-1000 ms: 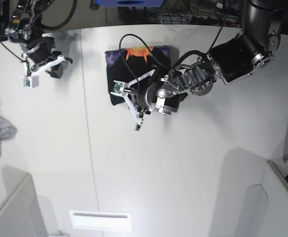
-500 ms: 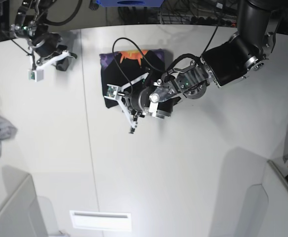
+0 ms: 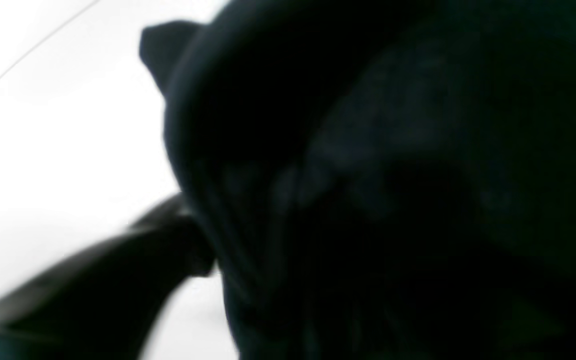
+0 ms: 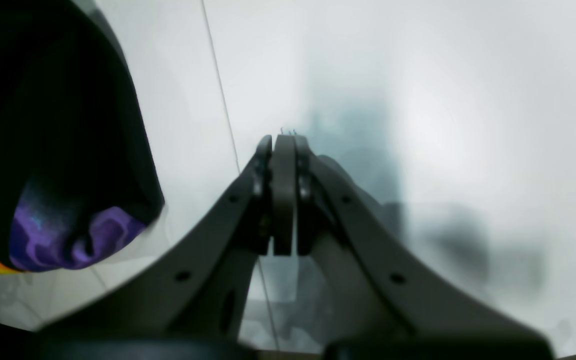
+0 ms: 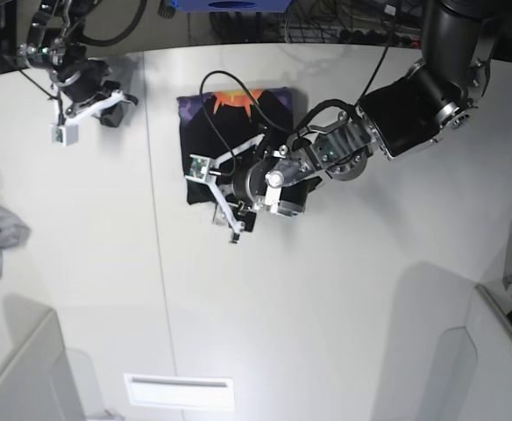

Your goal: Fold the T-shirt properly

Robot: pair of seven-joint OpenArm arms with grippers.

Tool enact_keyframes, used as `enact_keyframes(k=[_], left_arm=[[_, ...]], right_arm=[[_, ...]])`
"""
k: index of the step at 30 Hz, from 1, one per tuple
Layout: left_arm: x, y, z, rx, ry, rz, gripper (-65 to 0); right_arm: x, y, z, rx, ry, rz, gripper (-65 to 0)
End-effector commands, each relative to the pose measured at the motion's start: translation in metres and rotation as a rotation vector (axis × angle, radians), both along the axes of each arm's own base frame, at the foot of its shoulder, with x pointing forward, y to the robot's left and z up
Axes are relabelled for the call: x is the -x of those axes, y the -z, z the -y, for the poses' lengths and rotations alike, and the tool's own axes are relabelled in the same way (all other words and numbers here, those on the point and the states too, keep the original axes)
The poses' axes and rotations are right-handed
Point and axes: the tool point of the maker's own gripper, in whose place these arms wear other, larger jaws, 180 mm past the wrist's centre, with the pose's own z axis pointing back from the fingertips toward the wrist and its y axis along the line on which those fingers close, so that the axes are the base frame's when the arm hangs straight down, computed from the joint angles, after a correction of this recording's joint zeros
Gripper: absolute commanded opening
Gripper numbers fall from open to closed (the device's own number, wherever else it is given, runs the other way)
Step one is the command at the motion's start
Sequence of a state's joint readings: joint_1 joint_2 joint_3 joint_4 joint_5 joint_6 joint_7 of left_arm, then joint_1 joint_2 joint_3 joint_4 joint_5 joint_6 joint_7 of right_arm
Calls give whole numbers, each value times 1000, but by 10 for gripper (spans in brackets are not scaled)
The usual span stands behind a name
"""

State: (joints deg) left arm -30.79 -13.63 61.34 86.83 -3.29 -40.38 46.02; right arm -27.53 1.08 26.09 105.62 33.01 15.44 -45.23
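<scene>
Black T-shirt [image 3: 393, 175] fills the left wrist view; right wrist view shows its claw [image 4: 284, 150] clenched, empty.

Black cloth of the T-shirt [image 3: 393, 175] fills most of the left wrist view, very close to the lens and blurred, with soft folds running down its left edge. A small flap sticks out at its upper left. A speck of orange shows at the right edge. White worktop [image 3: 58, 125] lies to the left. A dark, blurred finger [image 3: 93, 280] of the pincer crosses the lower left corner, reaching the cloth's edge.
</scene>
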Motion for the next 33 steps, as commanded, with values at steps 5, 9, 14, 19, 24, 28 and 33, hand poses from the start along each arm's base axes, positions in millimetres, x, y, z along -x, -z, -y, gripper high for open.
enact_keyframes(k=[5, 9, 14, 19, 24, 28, 33], left_arm=[[-27, -34, 10, 62, -9, 61, -44], [-55, -71, 4, 178, -116, 112, -38], [-71, -146, -13, 414, -248, 231, -393], [-50, -145, -72, 442, -433, 249, -650], [-23, -99, -170, 384, -717, 180, -650], [31, -71, -235, 420, -878, 140, -650], [145, -42, -274, 453, -984, -9, -650]], right_arm=[[-4, -6, 2, 2, 0, 27, -650], [-3, -5, 2, 2, 0, 24, -650], [-6, -15, 7, 24, 7, 61, -650], [12, -39, 20, 199, -17, 140, -650], [51, -32, 30, 319, -82, 97, -650], [96, -22, 21, 336, -234, 4, -650], [162, -13, 41, 398, -274, -182, -650]])
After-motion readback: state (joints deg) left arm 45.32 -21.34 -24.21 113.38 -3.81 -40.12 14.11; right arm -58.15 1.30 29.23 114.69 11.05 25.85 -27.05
